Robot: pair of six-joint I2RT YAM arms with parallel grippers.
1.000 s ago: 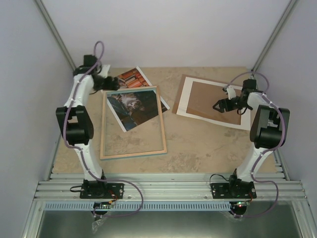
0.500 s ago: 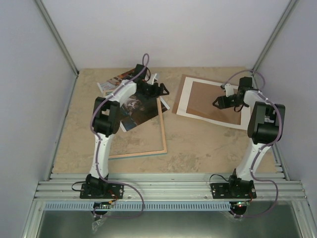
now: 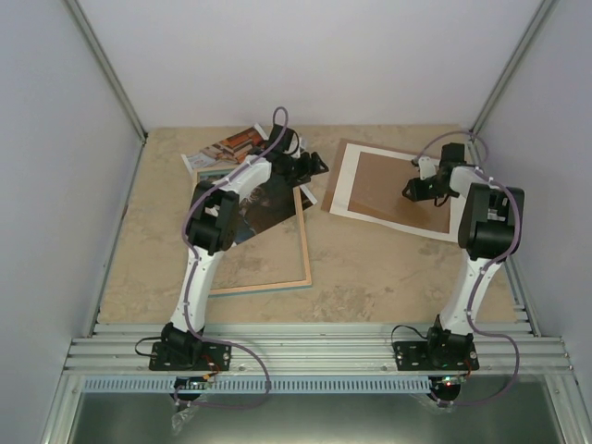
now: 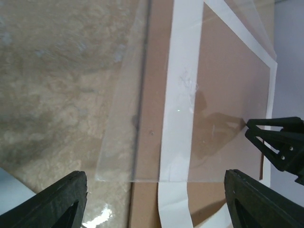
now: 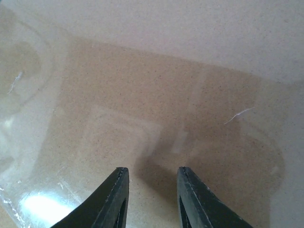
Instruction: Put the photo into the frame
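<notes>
The photo point(image 3: 274, 200) lies askew across the frame's point(image 3: 304, 242) far edge at 11 o'clock, not yet seated, with the left gripper point(image 3: 317, 166) spread wide and empty beside it and the right gripper point(image 3: 409, 192) slightly parted and empty at 2 o'clock, so the next move is probably to grip the clear sheet on the right.

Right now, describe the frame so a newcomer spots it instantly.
On the table's left half, the frame lies flat, the photo overlapping its far end. It is the only wood-edged rectangle with a see-through middle; the mat to its right is white around brown board.
</notes>
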